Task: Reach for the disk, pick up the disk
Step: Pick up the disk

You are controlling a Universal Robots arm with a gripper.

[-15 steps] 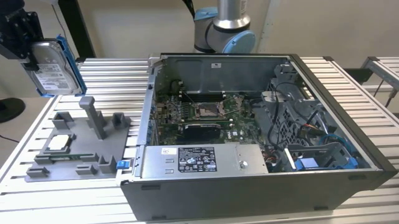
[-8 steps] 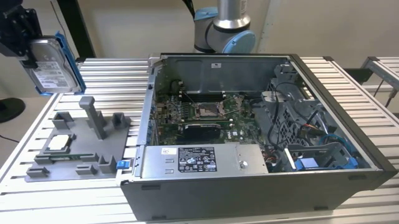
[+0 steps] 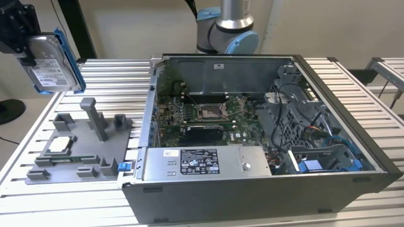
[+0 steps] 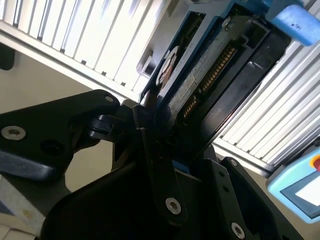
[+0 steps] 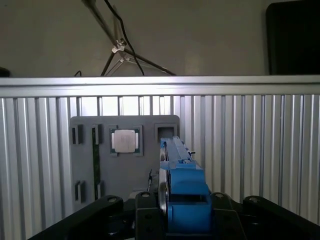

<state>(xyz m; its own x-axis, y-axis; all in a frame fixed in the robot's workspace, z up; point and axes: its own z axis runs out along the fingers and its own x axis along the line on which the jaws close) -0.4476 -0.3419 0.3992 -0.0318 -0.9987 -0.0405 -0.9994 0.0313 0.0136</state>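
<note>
The disk (image 3: 56, 64) is a silver-grey hard drive with a white label and a blue frame. It hangs upright in the air at the exterior view's far left, well above the slatted table. My black gripper (image 3: 28, 49) is shut on its upper edge. Both wrist views show the disk edge-on between the fingers: in the second wrist view the disk (image 4: 202, 75) shows its connector row, with the gripper (image 4: 155, 135) clamped at its end. The first wrist view has the blue-framed disk (image 5: 182, 187) rising from the gripper (image 5: 180, 215).
A grey fixture plate (image 3: 94, 156) with upright posts lies below on the slatted table (image 3: 107, 71), a small square chip (image 3: 60, 144) in it. An open computer case (image 3: 372, 161) stands to the exterior view's right, and the arm's base (image 3: 224, 28) behind it.
</note>
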